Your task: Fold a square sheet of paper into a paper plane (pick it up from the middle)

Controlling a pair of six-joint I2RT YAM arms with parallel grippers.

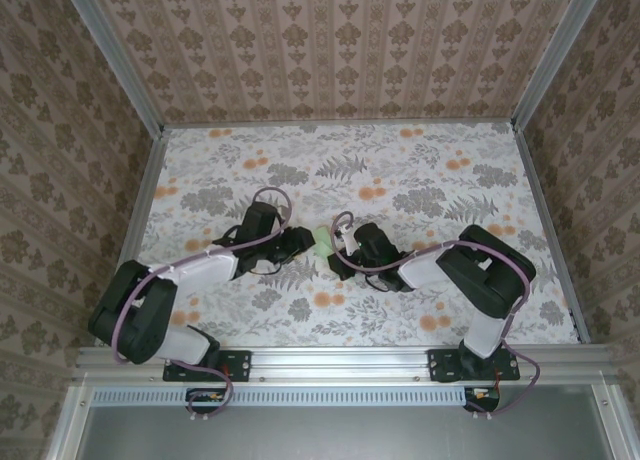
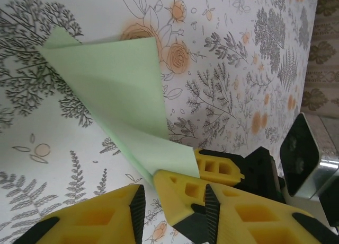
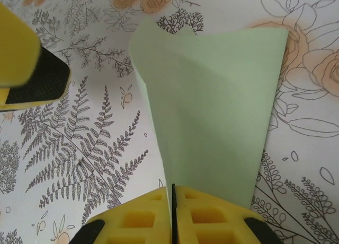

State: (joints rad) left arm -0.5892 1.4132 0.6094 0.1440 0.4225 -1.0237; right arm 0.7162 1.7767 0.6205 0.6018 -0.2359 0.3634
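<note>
The pale green sheet of paper (image 1: 322,242) is folded over into a tapering wedge and lifted off the flowered table between the two arms. My right gripper (image 3: 173,195) is shut on its narrow end, and the paper (image 3: 212,106) fans out wider beyond the fingers. In the left wrist view the paper (image 2: 122,90) rises from the right gripper's yellow fingers (image 2: 183,193). My left gripper (image 2: 175,212) stands open, its black pads on either side of one of those fingers and off the paper. From above, the left gripper (image 1: 303,242) and right gripper (image 1: 338,252) nearly touch.
A flower-patterned cloth (image 1: 400,180) covers the table. Patterned walls with aluminium posts (image 1: 545,210) close in the left, right and back sides. One yellow finger of the left gripper (image 3: 21,53) sits at the upper left of the right wrist view.
</note>
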